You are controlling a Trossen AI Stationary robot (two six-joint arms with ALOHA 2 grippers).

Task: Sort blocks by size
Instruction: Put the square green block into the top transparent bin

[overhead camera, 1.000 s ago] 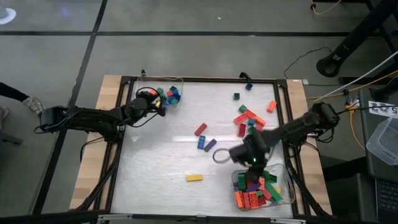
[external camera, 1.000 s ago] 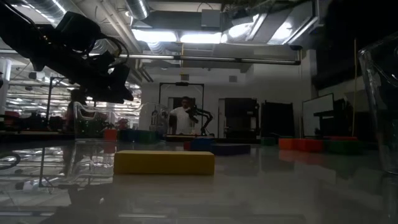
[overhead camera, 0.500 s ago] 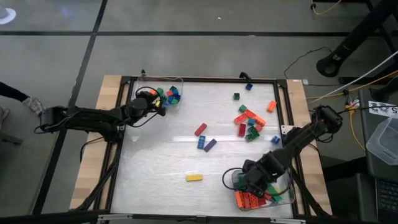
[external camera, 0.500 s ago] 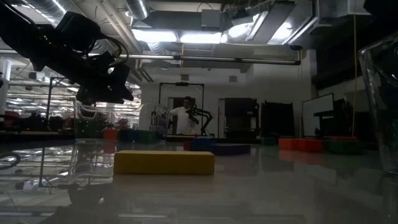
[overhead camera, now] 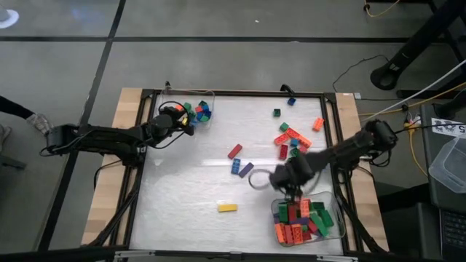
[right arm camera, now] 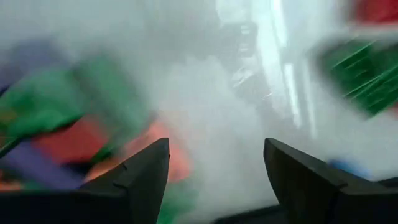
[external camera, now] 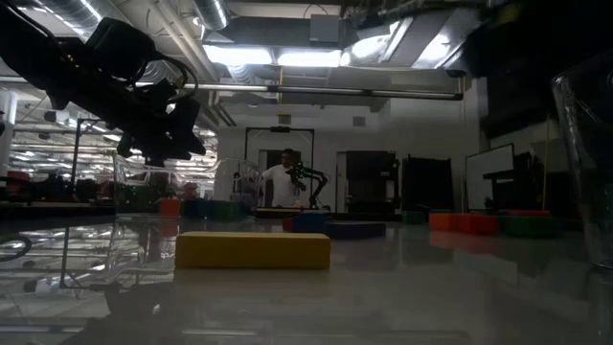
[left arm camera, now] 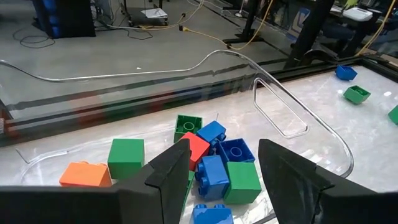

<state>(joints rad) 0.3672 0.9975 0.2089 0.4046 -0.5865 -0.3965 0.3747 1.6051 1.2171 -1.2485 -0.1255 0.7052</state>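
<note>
The blocks (overhead camera: 291, 138) lie scattered on the desk (overhead camera: 189, 182), more fill two clear trays (overhead camera: 331, 225). My right claw (right arm camera: 214, 180) hangs spread and empty over the near tray. My left claw (left arm camera: 221, 168), spread too, waits at the far tray.

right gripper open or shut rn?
Open. In the right wrist view the right gripper shows its two dark fingers spread wide apart with nothing between them, above the tray of blocks.
</note>
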